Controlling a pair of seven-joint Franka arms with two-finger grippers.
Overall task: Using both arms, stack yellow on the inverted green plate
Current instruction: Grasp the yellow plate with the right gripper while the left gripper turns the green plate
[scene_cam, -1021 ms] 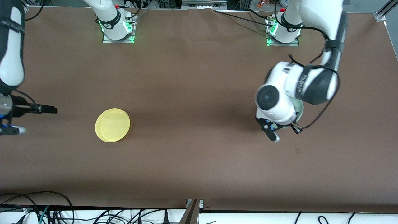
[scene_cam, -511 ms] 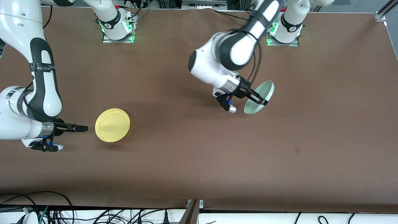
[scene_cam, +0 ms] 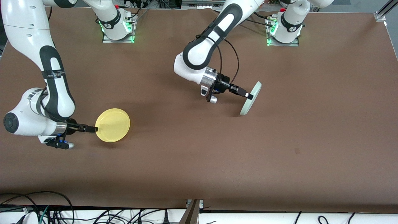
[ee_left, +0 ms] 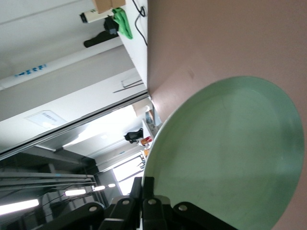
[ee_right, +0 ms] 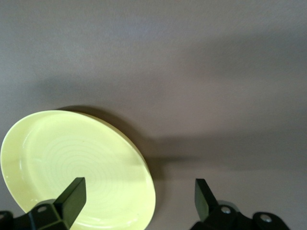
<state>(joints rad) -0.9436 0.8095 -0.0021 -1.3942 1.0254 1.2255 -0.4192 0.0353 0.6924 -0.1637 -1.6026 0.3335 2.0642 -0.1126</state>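
Front view | left end effector (scene_cam: 247, 95) pinching tilted mint green plate (scene_cam: 250, 98) | right end effector (scene_cam: 93, 129) spread at yellow (scene_cam: 113, 125)

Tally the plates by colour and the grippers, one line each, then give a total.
Yellow plate: 1
Green plate: 1
Grippers: 2, left gripper and right gripper
Total: 4

Left arm reaching from its base toward mid-table, forearm sloping down, wrist turned sideways. Left hand (scene_cam: 247, 95) clamped on the rim of the green plate (scene_cam: 250, 98), held nearly on edge above the table (scene_cam: 199, 155). Right arm bent down at its own end of the table, wrist pointing nearly straight down. Right hand (scene_cam: 92, 129) low, fingers (ee_right: 72, 194) spread wide, at the yellow plate (scene_cam: 112, 125) rim.
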